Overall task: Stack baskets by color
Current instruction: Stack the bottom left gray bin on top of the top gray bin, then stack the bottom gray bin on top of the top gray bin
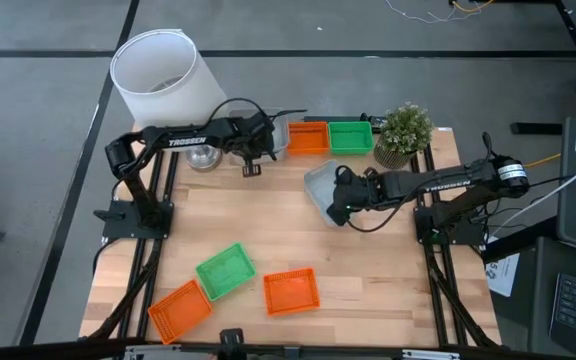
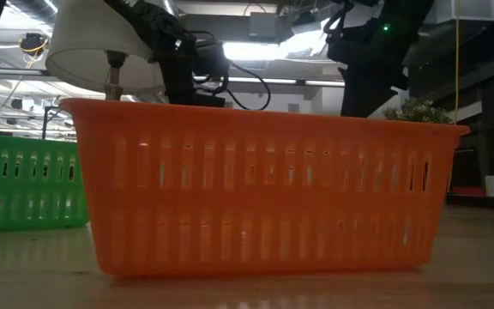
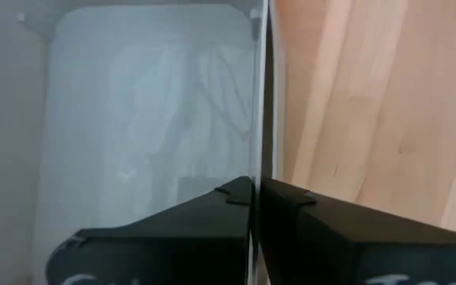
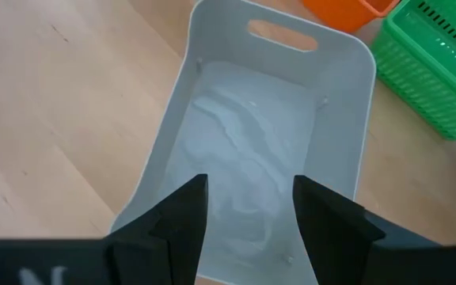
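Note:
My left gripper (image 1: 266,142) is at the table's far side, shut on a pale grey basket (image 3: 141,127) just left of an orange basket (image 1: 308,137) and a green basket (image 1: 350,136) that stand side by side. My right gripper (image 4: 248,198) is open above the near end of a second grey basket (image 1: 318,185) at mid-table. Its fingers stand over the basket's inside; whether they touch it I cannot tell. A green basket (image 1: 226,271) and two orange baskets (image 1: 180,309) (image 1: 291,291) rest flat on their bottoms near the front edge. My left gripper pinches one side wall (image 3: 255,158) of the grey basket, at the rim, with one finger inside the basket and one outside. The fingers slant down onto it from above. I cannot tell whether the basket is clear of the table.
A large white lampshade (image 1: 163,78) stands beyond the table's far left corner, with a round metal piece (image 1: 203,157) beside it. A small potted plant (image 1: 405,133) sits at the far right. Bare wood lies between the mid-table basket and the front row.

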Robot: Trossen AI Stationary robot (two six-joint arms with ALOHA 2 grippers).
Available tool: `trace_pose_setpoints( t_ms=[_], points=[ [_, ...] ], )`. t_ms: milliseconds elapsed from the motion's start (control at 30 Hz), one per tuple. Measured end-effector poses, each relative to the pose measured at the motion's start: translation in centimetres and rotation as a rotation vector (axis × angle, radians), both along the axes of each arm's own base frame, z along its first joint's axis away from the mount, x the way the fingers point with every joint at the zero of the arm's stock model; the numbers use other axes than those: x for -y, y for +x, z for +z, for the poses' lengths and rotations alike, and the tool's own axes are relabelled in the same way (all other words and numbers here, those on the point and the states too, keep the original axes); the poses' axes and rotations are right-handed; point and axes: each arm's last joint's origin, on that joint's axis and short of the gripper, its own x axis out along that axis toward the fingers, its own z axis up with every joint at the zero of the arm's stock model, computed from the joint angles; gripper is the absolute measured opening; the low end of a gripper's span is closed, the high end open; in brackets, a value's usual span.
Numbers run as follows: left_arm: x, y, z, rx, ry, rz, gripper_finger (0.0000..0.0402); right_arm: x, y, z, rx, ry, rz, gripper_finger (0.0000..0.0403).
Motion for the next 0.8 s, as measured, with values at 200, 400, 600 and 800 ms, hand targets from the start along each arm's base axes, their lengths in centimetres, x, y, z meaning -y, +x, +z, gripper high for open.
trace_pose_setpoints(
  t_ms=[200,400,600,800],
  points=[
    [-0.3,-0.2,0.0,0.008,-0.006,0.033,0.0035,-0.2,0.0,0.0,-0.001,0.005,0.008,0.0185],
    [-0.1,-0.1,0.0,0.02,-0.013,0.052,0.0076,-0.2,0.0,0.0,-0.002,0.005,0.01,0.0185],
    [0.2,0.3,1.8,-0.006,0.025,0.062,0.0084,-0.2,0.0,0.0,-0.003,0.005,0.011,0.0185],
    [2.4,2.9,5.5,0.214,-0.164,-0.127,0.0084,-0.1,-0.1,0.0,-0.011,0.002,0.003,0.0185]
  ],
)
